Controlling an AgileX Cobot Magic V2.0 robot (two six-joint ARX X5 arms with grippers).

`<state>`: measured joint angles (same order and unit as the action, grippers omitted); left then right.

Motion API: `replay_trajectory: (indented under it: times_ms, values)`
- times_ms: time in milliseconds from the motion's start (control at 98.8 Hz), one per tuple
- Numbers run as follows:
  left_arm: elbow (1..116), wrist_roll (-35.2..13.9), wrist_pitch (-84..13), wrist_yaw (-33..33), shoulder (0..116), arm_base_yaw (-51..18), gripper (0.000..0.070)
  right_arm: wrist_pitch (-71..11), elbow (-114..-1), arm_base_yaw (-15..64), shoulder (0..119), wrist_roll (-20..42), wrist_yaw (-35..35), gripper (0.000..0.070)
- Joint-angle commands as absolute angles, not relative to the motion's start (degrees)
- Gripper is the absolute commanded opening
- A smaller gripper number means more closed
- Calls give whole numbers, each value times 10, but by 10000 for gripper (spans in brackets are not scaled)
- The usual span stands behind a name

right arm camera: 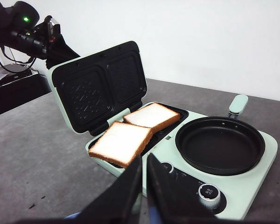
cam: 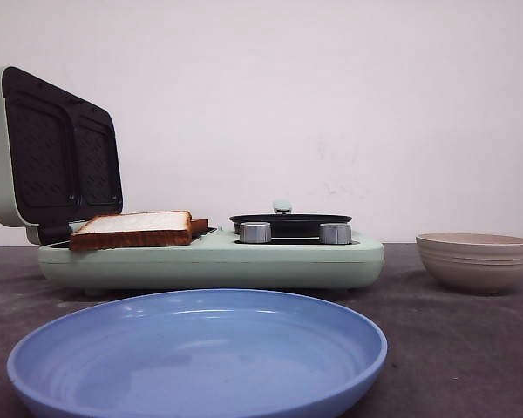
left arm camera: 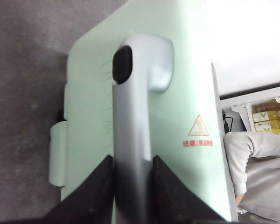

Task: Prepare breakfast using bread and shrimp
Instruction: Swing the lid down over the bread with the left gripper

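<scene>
The left end effector [left arm camera: 133, 186] grips the lid handle [left arm camera: 140, 93] of the open sandwich maker [right arm camera: 186, 154]. The right end effector [right arm camera: 143, 186] is clenched, empty; two bread slices [right arm camera: 123, 142] lie on the plate just beyond it.

Left gripper [left arm camera: 132, 175] clamped around the lid handle [left arm camera: 137, 116]; right gripper [right arm camera: 143, 179] hovering free, fingers nearly pressed together, holding nothing.

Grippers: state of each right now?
Left gripper: shut on the lid handle of the sandwich maker.
Right gripper: shut, fingers nearly touching, holding nothing.
</scene>
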<state>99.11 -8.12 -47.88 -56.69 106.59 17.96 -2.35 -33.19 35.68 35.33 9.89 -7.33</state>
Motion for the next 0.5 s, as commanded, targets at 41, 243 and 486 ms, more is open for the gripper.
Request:
replay_trajectory:
  times_ms: [41,243,486]
  values:
    - [1000,-72,-479,-571,1080,159,0,-18,-336,361,355,105,-72,5]
    - [1000,-72,-479,-571,1080,138,0,-18,-336,361,355,105,-72,5]
    - [1000,-77,-465,-570,1080,105,0,-17,-336,361,355,105,-72,5]
